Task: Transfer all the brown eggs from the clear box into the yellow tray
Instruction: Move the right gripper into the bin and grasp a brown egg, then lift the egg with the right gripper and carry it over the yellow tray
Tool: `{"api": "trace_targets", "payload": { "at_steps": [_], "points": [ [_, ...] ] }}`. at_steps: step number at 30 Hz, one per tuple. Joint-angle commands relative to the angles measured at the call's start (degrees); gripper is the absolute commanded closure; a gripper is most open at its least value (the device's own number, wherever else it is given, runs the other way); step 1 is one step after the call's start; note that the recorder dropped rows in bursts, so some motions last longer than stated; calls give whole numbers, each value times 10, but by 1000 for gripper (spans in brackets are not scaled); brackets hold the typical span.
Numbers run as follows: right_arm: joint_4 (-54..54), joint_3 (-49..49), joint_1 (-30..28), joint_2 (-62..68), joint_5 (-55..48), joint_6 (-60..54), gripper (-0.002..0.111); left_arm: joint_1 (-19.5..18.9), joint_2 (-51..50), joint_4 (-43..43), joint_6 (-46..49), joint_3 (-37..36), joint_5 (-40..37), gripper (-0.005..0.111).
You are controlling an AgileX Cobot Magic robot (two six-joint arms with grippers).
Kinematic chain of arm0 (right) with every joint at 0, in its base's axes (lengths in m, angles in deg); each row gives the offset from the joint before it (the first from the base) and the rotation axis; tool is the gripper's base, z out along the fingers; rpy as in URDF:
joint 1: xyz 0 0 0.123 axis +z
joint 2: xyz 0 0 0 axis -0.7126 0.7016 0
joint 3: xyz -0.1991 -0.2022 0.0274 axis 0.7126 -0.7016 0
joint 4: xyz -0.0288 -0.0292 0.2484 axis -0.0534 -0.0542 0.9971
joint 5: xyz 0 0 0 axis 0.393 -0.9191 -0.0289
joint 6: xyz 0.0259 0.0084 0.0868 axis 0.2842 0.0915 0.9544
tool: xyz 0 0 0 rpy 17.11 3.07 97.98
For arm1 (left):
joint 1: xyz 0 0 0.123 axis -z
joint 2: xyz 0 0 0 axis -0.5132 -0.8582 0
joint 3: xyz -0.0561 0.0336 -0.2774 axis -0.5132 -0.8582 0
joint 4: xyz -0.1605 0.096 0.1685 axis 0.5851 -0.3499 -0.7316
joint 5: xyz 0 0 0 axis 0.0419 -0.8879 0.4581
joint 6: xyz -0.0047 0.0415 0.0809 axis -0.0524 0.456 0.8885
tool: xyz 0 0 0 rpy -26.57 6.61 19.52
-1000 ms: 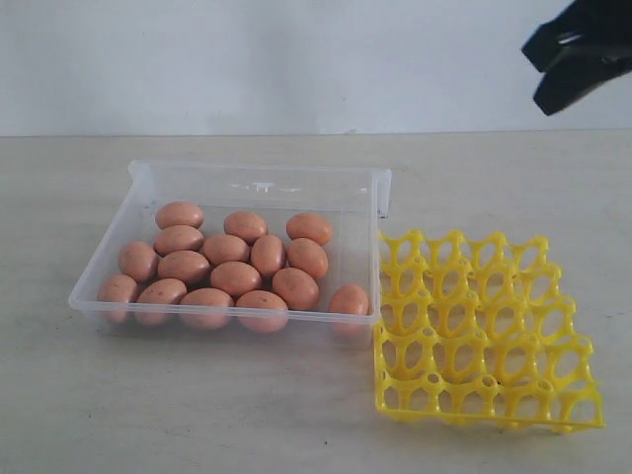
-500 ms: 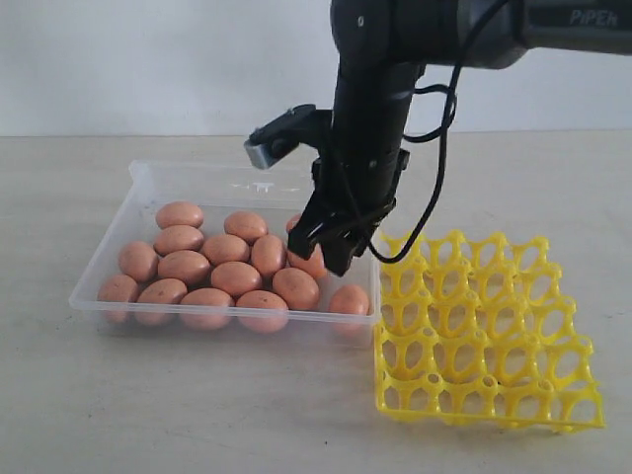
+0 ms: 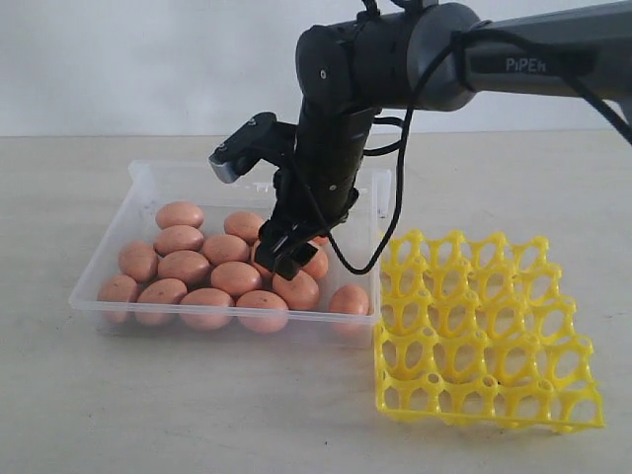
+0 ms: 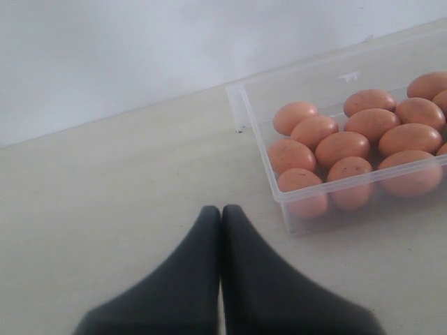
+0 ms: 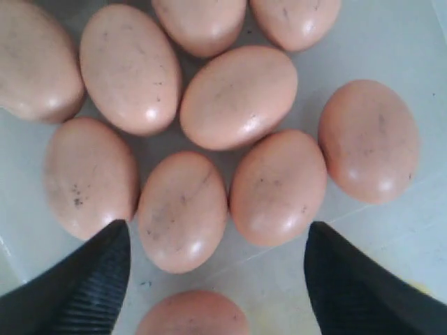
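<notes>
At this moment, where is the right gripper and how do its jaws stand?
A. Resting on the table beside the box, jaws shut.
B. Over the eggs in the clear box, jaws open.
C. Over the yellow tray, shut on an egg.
B: the right gripper hangs low over the brown eggs inside the clear box, and the right wrist view shows its fingers spread wide, gripping nothing.

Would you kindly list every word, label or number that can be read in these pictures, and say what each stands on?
"PiPER": pale letters on the dark link of the right arm, seen in the exterior view.
A small raised mark on the clear box: too small to read.
No text shows on the brown eggs or the yellow tray.
</notes>
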Motion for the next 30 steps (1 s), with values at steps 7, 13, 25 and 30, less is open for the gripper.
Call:
{"api": "trace_targets", "payload": {
  "at_steps": [7,13,25,30],
  "points": [
    [25,5,1,19,14,-42,63,2,1,4,0,1,4,111],
    [33,5,1,46,15,-42,54,2,1,4,0,1,4,111],
    [32,4,1,69,24,-17,108,2,1,4,0,1,4,111],
    [32,4,1,42,-24,25,108,2,1,4,0,1,4,111]
  ]
}}
